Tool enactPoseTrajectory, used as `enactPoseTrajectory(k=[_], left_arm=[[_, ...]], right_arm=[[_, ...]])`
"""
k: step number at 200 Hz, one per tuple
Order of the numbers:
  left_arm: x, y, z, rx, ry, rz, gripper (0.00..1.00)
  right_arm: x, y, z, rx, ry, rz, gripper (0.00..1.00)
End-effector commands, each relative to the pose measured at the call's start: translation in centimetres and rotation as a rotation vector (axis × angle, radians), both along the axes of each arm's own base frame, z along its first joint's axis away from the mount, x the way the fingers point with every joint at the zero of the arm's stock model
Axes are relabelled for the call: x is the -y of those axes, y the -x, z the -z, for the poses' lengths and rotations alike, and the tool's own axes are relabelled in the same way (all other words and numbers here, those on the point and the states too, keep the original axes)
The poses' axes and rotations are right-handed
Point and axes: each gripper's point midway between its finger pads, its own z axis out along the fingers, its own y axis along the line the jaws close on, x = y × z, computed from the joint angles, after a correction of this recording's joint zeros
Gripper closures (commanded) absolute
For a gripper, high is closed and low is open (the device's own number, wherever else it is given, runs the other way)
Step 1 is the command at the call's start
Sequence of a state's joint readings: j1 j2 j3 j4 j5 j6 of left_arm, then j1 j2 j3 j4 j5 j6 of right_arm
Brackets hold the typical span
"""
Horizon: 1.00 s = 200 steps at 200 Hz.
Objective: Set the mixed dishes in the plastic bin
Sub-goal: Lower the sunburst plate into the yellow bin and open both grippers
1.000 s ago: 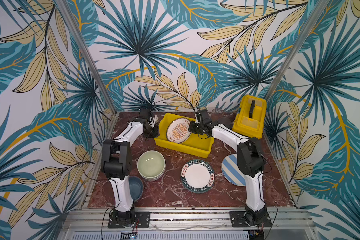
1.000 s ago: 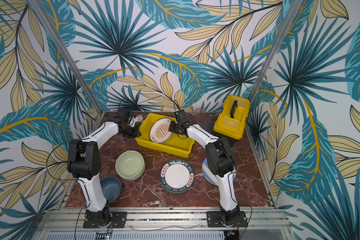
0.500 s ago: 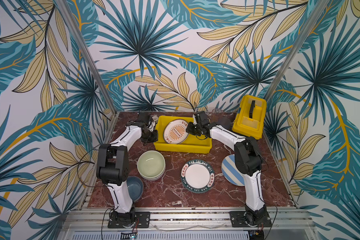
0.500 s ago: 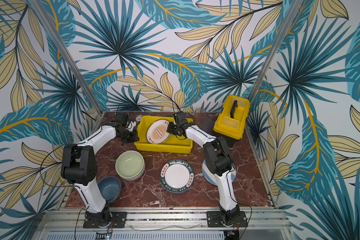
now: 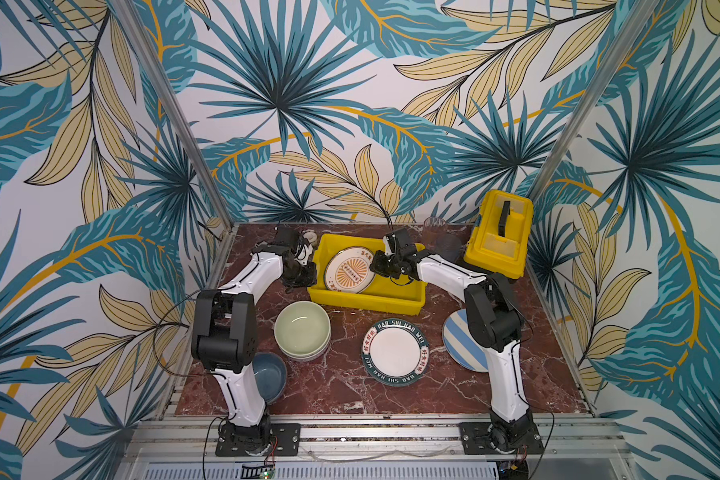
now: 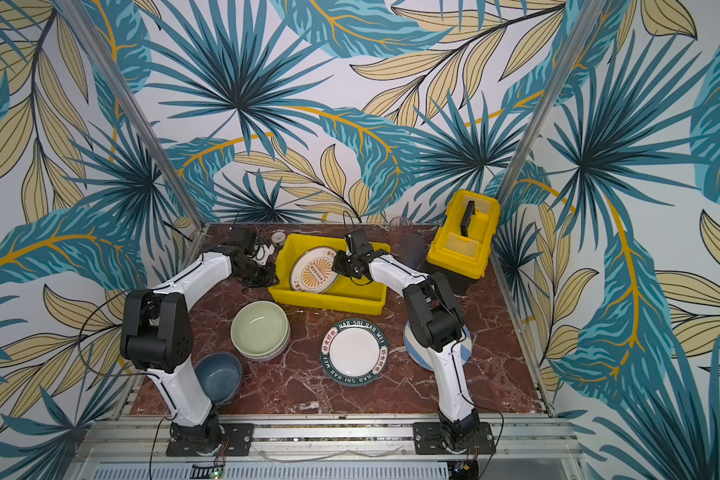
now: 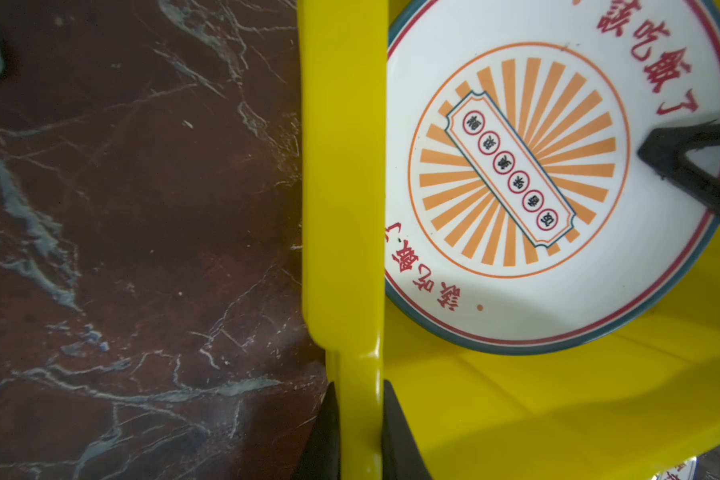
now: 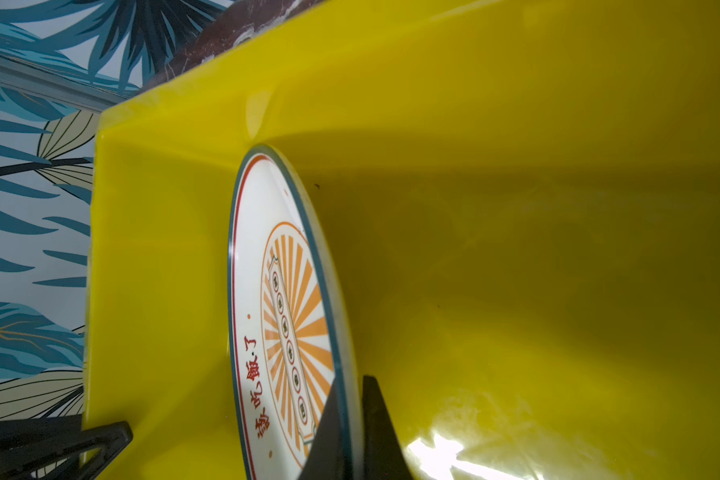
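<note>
Left gripper (image 7: 359,384) has just tightened onto plastic bin (image 5: 366,301) wall | right gripper (image 8: 351,380) pinches sunburst plate (image 5: 348,270) by rim | plate likely stiff, slick, breakable

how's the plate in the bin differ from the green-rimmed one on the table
The sunburst plate is tilted inside the bin; the lettered plate lies flat on the table. The sunburst plate's centre has orange rays; the lettered plate's is plain. The right gripper clamps the sunburst plate; the lettered plate is untouched. Both are round.
</note>
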State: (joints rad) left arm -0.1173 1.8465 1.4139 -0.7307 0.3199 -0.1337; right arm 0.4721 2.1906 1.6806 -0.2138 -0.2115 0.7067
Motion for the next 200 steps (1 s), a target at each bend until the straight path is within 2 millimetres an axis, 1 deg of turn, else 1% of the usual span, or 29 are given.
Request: enactPoseTrajectory(k=[1,28,48,57,71,73,80,102,163,200], left_arm=[[1.9,1.2,-1.5,0.02,0.051,0.073,0.89],[1.9,1.2,-1.3,0.009,0.046,0.054,0.88],[1.7,1.1,-1.2,0.003,0.039,0.036,0.88],[1.7,1.0,-1.2,0.004,0.039,0.032,0.88],[1.7,1.0,-1.3,0.006,0.04,0.03,0.87],[1.7,1.0,-1.3,0.006,0.04,0.03,0.87],[1.7,1.0,-1.4,0.006,0.041,0.03,0.88],[1.8,1.0,-1.4,0.006,0.045,0.032,0.87],[1.9,1.0,-1.6,0.007,0.055,0.029,0.87],[1.8,0.9,-1.6,0.005,0.054,0.02,0.87]], right_arm=[[-0.6,-0.3,0.2,0.017,-0.036,0.002,1.0],[-0.5,-0.1,0.8,0.005,-0.025,0.001,0.93],[-0.2,0.1,1.4,-0.011,0.0,-0.003,0.91],[-0.1,0.3,1.6,-0.015,0.016,-0.004,0.89],[0.2,0.2,1.9,-0.013,0.039,-0.007,0.81],[0.6,0.7,2.5,-0.04,0.058,-0.006,0.79],[0.8,0.9,2.8,-0.05,0.073,-0.006,0.76],[1.2,1.2,3.4,-0.064,0.101,-0.01,0.68],[2.2,1.5,3.9,-0.08,0.17,-0.003,0.61],[2.2,1.5,4.4,-0.09,0.175,-0.01,0.58]])
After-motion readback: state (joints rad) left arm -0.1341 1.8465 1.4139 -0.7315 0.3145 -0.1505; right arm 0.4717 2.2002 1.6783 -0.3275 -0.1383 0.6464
